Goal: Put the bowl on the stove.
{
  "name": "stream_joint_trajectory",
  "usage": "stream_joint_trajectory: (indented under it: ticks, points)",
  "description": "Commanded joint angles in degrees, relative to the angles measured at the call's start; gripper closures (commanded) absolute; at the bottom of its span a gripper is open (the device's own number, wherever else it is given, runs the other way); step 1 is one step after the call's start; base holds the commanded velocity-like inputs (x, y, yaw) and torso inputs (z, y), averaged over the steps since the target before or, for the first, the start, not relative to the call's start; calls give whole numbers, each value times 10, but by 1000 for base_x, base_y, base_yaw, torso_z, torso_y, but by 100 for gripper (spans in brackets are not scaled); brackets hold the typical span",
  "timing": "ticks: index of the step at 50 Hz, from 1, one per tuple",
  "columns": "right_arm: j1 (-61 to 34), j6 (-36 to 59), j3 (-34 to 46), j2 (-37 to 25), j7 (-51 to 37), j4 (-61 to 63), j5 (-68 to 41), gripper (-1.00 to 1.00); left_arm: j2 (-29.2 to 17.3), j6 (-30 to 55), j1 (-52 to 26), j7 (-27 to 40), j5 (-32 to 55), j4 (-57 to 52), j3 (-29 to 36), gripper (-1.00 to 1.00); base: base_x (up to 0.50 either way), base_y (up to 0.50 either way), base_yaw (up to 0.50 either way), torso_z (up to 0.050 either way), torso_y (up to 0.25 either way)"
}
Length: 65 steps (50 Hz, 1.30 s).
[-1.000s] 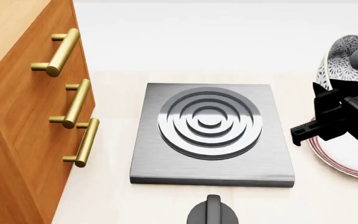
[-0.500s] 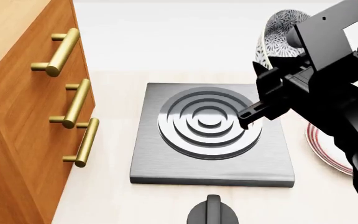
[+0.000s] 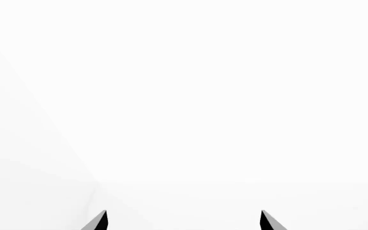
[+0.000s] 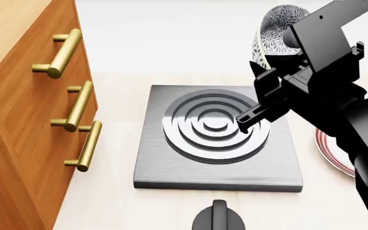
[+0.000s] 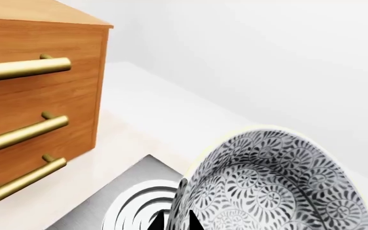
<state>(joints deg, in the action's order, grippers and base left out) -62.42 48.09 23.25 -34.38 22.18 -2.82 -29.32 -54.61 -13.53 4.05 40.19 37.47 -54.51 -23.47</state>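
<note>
The right gripper (image 4: 270, 72) pinches the stiff, probably slippery, breakable bowl (image 5: 280, 187) by its rim, tilted above the stove (image 4: 219, 139); the left gripper's (image 3: 184, 221) fingers stand wide.

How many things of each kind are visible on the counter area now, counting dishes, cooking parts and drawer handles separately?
Dishes: 2, the bowl held in the right gripper, and the plate.
Cooking parts: 2, the stove and the knob.
Drawer handles: 3, brass.
Total: 7.
</note>
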Motion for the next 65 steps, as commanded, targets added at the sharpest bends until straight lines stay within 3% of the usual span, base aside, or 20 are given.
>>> stream_joint_trajectory:
  ticks: [1, 7, 16, 42, 65]
  points:
    - [-47, -65, 19, 49, 41, -96, 51, 100, 14, -7, 1, -25, 9, 2, -13, -100, 0, 0, 0, 0, 0]
    - [-88, -133, 46, 90, 70, -209, 82, 100, 11, -4, 3, -24, 10, 2, -18, -100, 0, 0, 0, 0, 0]
    - [-249, -413, 99, 248, 155, -719, 163, 100, 10, -3, 6, -24, 11, 3, -23, -100, 0, 0, 0, 0, 0]
    - [-237, -306, -79, 302, 113, -722, 277, 100, 15, -3, 11, -25, 7, 6, -21, -100, 0, 0, 0, 0, 1]
    - [-254, -353, -80, 299, 128, -722, 292, 100, 15, -4, 8, -26, 5, 8, -15, -100, 0, 0, 0, 0, 0]
